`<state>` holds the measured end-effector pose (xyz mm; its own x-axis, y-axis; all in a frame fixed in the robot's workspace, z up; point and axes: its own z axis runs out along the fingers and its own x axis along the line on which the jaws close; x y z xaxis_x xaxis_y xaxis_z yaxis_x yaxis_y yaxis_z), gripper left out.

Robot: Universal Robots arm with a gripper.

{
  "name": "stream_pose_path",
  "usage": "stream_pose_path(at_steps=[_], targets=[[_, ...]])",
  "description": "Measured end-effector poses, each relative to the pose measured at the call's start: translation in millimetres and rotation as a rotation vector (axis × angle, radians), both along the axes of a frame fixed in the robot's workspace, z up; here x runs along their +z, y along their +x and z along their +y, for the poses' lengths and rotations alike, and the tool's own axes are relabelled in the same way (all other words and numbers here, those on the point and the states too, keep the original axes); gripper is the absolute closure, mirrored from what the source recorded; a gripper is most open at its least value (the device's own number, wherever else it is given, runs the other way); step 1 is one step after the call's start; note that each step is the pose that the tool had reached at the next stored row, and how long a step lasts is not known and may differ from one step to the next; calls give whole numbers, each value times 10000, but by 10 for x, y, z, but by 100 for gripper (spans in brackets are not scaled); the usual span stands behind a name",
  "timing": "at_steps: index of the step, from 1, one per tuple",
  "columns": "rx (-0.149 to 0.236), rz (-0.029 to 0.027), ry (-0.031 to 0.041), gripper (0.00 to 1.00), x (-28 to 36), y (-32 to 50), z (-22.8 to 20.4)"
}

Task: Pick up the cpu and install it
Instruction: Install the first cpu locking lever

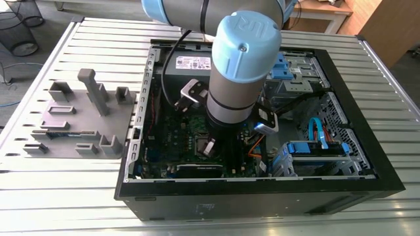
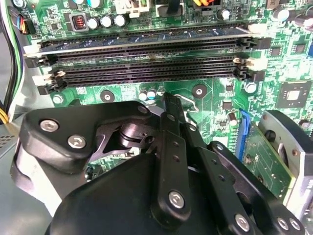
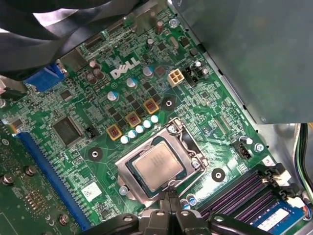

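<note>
The cpu (image 3: pixel 157 167), a flat silver square, lies level inside its socket on the green circuit board (image 3: pixel 205 122). The metal socket frame (image 3: pixel 185 143) surrounds it on all four sides. The hand (image 3: pixel 168 198) hangs just beside one edge of that frame. Its fingertips are drawn together and nothing is visible between them. Whether they touch the frame cannot be told. In the second wrist view the hand (image 2: pixel 166 100) is seen from behind, its black links folded close over the board.

On the board near the socket are three copper-coloured square coils (image 3: pixel 133 119). Four long memory slots (image 2: pixel 146 68) lie side by side. The one farthest from the cpu holds one blue memory stick (image 3: pixel 279 218), and the other three are open. One long blue card slot (image 3: pixel 49 171) runs along a neighbouring side of the socket, at right angles to the memory slots.

In the exterior view the board (image 1: pixel 177 132) lies flat in the bottom of an open black computer case (image 1: pixel 262 196), and the arm (image 1: pixel 239 64) reaches straight down into the middle of it. The case also holds:

- a grey power box (image 1: pixel 187 64) at 12 o'clock from the arm;
- one set of blue drive brackets (image 1: pixel 282 66) at 1 o'clock;
- a second set of blue drive brackets (image 1: pixel 315 150) at 4 o'clock.

The case rests on a slatted metal table (image 1: pixel 78 196). At 9 o'clock from the case, a grey tray (image 1: pixel 66 118) of upright holders lies on the same table. What the holders contain cannot be made out.
</note>
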<state>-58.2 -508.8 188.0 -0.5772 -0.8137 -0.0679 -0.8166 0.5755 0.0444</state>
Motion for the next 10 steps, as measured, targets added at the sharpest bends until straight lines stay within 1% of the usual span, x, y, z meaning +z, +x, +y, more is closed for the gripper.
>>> stream_pose_path(at_steps=[4, 7, 10], targets=[[115, 9, -6, 89, 6, 2, -9], [218, 3, 30, 89, -11, 0, -17], [311, 5, 65, 89, -9, -2, -25]])
